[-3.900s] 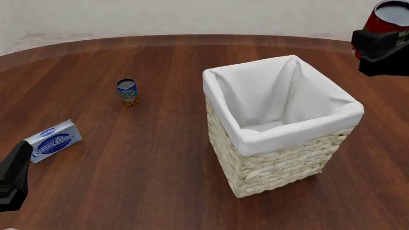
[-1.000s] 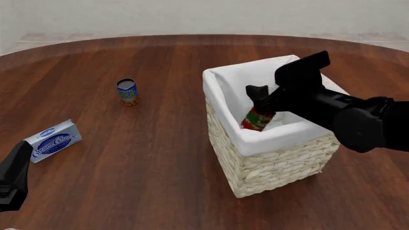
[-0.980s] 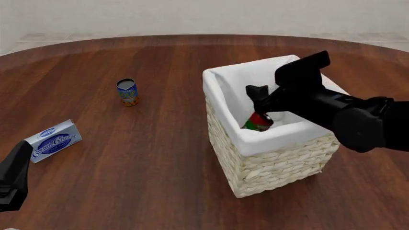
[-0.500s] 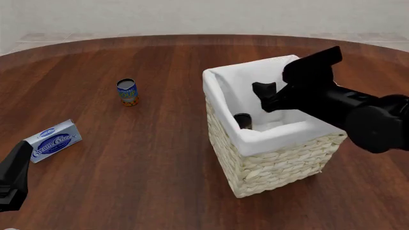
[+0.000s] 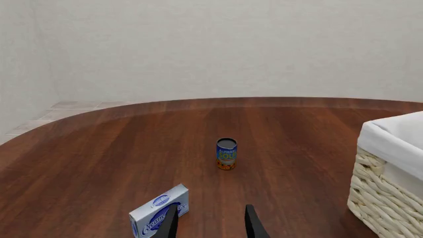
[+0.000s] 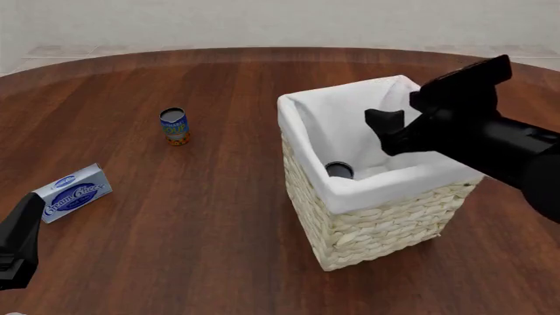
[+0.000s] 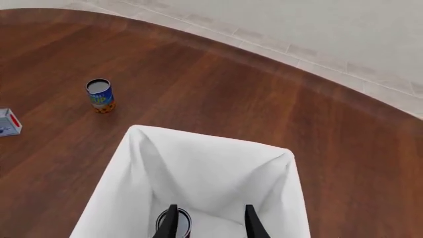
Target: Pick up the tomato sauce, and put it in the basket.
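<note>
The tomato sauce [image 6: 339, 170] lies inside the basket [image 6: 376, 230] near its front left corner, with only its grey top showing. My right gripper [image 6: 381, 128] is open and empty above the basket's opening. In the right wrist view the open gripper [image 7: 210, 223] looks down into the white-lined basket [image 7: 211, 144], and the can [image 7: 185, 221] shows at the bottom beside one finger. My left gripper [image 6: 18, 243] is low at the table's near left; the left wrist view shows it [image 5: 210, 225] open and empty.
A blue can with an orange base [image 6: 174, 126] stands left of the basket; it also shows in the left wrist view [image 5: 226, 153] and the right wrist view [image 7: 100, 95]. A cream cheese box [image 6: 73, 192] lies near my left gripper [image 5: 158, 213]. The basket's edge [image 5: 390, 193] shows in the left wrist view.
The right gripper let go of the tomato sauce, which dropped to the basket's bottom. The gripper then rose and drew back to the right. The left arm has not moved.
</note>
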